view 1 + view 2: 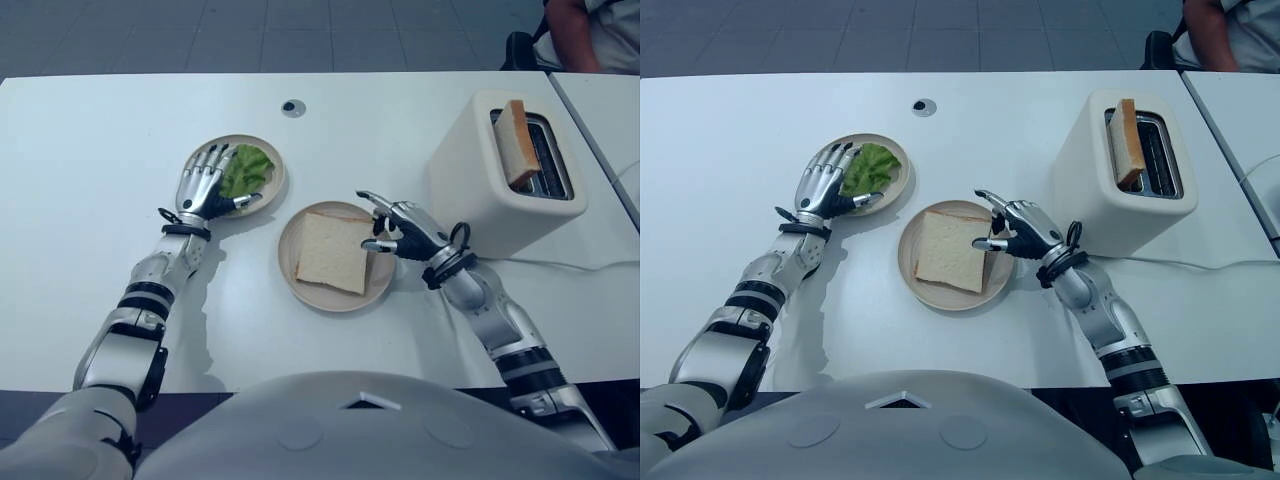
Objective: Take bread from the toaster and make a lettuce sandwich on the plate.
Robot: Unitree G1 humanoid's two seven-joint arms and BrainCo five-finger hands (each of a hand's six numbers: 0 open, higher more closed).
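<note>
Step in hand, as judged: lettuce goes onto the bottom slice, so the left side should act.

- Left hand (205, 185): lies over the left part of the small plate (279, 178). Its fingers (211, 160) are stretched out and spread, clamped on nothing.
- Lettuce (247, 168): on the small plate, just to the right of those fingers, on the thumb side. Its long axis runs away from the robot, nearly parallel to the fingers. Cannot tell if the fingers touch the leaf.
- Bread slice (333, 252): flat on the centre plate (286, 255), to the right of the left fingers and nearer the robot, close by.
- Right hand (405, 232): at the right rim of the centre plate, just beside the slice. Fingers loosely bent, forefinger and thumb apart, nothing between them.
- Toaster (470, 180): on the worktop (100, 130), right of and beyond the right fingers. A second slice (516, 142) stands upright in its slot.

Judgement:
- The left hand is much nearer the leaf, and a sideways close toward the thumb should catch it across its short width.
- The carry is then short, rightward and toward the robot.
- The toaster slice falls to the right hand.

Risk: a limp leaf could slip out of a loose hold.
</note>
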